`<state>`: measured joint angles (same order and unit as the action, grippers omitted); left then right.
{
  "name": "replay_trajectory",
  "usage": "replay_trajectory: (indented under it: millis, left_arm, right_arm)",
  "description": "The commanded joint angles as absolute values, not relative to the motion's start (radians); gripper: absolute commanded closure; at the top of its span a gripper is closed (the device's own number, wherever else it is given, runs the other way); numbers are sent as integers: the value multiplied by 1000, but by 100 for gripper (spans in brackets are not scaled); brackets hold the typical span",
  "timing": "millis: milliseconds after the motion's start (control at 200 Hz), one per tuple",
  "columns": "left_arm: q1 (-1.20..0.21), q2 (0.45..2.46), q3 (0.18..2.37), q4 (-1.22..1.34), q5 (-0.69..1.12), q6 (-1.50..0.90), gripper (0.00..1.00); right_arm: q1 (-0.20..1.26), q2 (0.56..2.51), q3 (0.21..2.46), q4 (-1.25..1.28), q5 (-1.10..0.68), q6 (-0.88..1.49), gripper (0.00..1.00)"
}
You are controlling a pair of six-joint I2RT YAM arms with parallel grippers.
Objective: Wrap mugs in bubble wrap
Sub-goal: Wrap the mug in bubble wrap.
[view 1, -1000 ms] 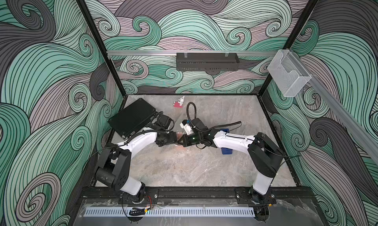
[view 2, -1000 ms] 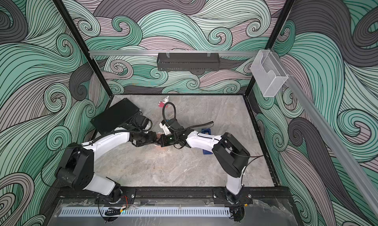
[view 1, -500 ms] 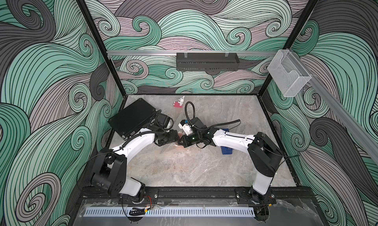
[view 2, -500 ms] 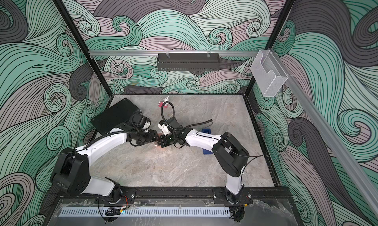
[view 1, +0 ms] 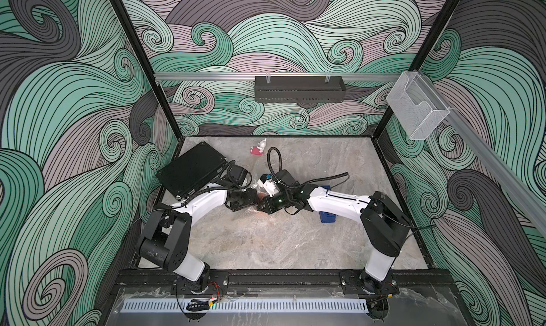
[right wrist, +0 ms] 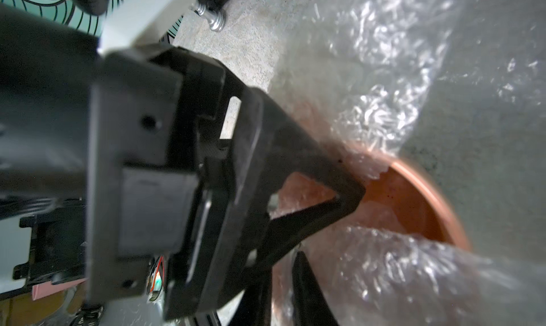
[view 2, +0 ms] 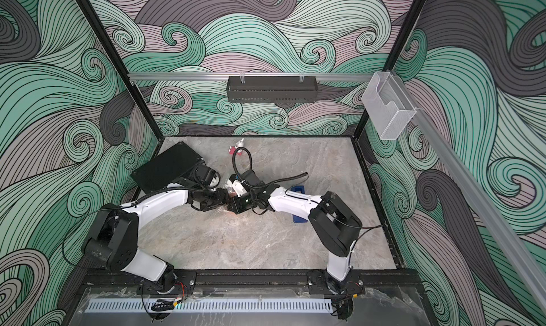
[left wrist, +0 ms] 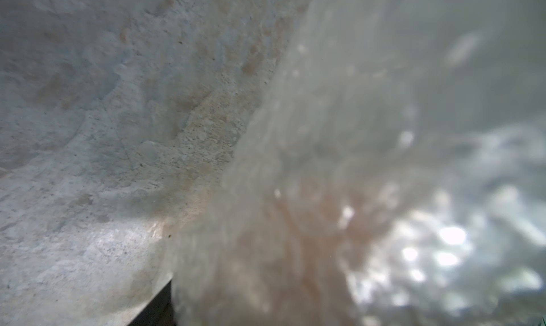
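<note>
Left tool (right wrist: pixel 325 227) jaws apart astride mug (right wrist: pixel 413 203), grip unclear, right tool (view 1: pixel 263 207) unreadable; bubble wrap (right wrist: pixel 384 73) may unroll if released

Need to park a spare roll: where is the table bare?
Crowded: the middle, where the left arm and right arm meet over the mug and bubble wrap; far left, the black case. Free: the near table between them and the front rail; far right corner beyond the blue tape dispenser.
</note>
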<state>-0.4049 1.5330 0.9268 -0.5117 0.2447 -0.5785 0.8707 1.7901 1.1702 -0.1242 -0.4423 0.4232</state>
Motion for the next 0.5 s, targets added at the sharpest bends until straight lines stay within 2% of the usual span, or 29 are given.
replay_trajectory:
  millis: [0, 250, 400, 495]
  left_arm:
    - [-414, 1561, 923, -534, 242, -572, 25]
    - [-414, 1557, 934, -545, 223, -566, 25]
    - [-414, 1554, 934, -546, 222, -566, 25]
    - [-414, 1557, 937, -546, 222, -566, 25]
  right_arm:
    - [878, 1714, 1187, -127, -425, 432, 74]
    - [874, 1605, 1171, -148, -380, 476, 64]
    - [845, 1571, 1151, -209, -295, 492, 62]
    - [811, 1574, 1129, -251, -262, 511, 65]
